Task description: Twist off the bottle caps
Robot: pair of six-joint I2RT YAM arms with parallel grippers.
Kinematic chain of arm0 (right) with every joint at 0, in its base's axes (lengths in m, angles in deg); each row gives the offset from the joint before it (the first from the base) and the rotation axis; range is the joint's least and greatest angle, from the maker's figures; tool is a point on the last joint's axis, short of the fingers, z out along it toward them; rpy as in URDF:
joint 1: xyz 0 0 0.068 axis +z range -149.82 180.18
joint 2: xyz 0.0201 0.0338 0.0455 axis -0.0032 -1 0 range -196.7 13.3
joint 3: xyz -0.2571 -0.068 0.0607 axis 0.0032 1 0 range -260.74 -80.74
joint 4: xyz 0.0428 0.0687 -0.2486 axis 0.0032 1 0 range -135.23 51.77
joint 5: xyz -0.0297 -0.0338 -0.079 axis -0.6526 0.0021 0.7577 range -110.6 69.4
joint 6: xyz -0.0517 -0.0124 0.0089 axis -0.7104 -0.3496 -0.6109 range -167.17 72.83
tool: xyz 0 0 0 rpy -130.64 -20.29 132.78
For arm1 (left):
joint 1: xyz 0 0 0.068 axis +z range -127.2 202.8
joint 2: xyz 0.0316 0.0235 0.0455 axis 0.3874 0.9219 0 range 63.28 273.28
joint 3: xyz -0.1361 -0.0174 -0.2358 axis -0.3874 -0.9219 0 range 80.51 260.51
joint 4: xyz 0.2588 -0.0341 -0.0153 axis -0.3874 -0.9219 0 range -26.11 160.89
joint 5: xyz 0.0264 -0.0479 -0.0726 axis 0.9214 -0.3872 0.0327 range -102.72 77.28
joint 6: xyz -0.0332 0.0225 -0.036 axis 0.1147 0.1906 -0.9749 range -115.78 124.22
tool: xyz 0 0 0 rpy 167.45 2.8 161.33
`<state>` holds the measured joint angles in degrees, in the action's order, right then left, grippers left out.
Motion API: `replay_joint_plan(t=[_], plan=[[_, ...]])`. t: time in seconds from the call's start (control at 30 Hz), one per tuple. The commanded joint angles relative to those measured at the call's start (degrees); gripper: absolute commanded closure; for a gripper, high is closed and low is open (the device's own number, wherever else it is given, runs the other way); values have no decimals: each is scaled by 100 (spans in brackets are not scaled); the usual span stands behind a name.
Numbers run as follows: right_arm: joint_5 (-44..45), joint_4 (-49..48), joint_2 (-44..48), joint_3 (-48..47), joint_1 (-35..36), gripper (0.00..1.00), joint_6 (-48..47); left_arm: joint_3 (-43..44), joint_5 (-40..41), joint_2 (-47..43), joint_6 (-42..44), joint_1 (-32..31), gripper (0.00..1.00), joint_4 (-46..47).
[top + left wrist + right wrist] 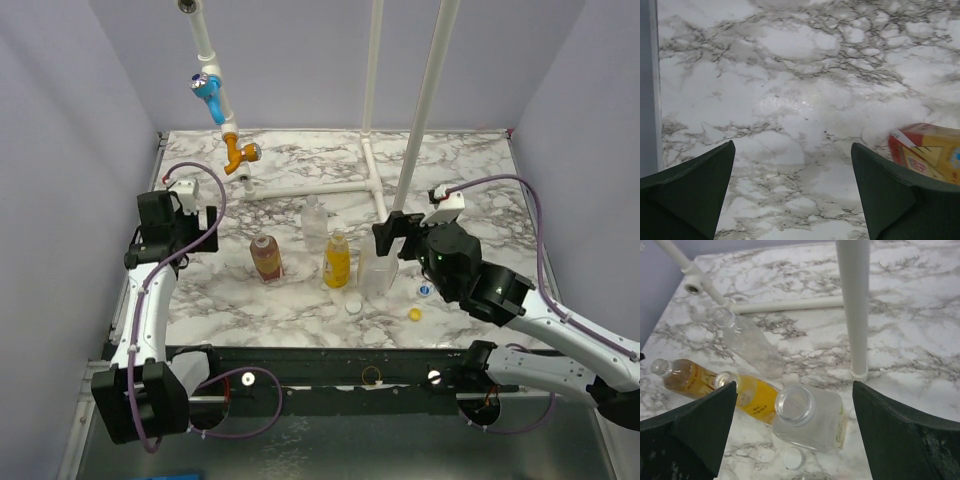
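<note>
Four bottles cluster centre, top view: brown bottle [266,257], yellow-orange bottle [337,260], slim clear bottle [315,222], wider clear bottle [377,272]; white cap [353,307], yellow cap [414,314], blue-and-white cap [424,290] loose at 4–5 o'clock.
Left wrist: left gripper [792,144] jaws wide, empty; brown bottle at 4 o'clock.
Right wrist: right gripper [794,385] jaws wide, empty, above uncapped wider clear bottle; careless descent could topple it onto yellow-orange bottle at 9 o'clock.

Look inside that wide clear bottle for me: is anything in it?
The wider clear bottle is uncapped; through its open mouth only clear plastic shows, nothing coloured. Whether clear liquid sits at the bottom cannot be told.
</note>
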<state>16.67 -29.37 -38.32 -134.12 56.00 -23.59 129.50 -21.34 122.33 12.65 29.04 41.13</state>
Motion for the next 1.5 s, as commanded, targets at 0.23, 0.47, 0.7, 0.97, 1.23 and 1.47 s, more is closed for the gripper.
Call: replay_joint_plan(t=[0.23, 0.47, 0.7, 0.97, 1.23, 1.47], plan=[[-181, 1449, 232, 733, -1637, 3, 1232, -649, -420, 917, -319, 964, 1, 1827], [-2160, 166, -594, 978, -4739, 21, 1018, -417, -767, 1958, -816, 986, 1, 2308], [-1368, -937, -2014, 438, -5555, 0, 687, -505, -985, 2177, -1048, 993, 1, 3080], [-1278, -4135, -3385, 1526, -6351, 0, -57, -1370, -1156, 2333, -1506, 982, 1, 5598], [-1826, -5345, -3818, 2193, -6443, 0, -741, -1639, -1458, 3015, -1809, 938, 1, 6562], [-2153, -7026, -3837, 3005, -6447, 0, -1081, -2192, -1455, 3118, -1992, 849, 1, 7641]])
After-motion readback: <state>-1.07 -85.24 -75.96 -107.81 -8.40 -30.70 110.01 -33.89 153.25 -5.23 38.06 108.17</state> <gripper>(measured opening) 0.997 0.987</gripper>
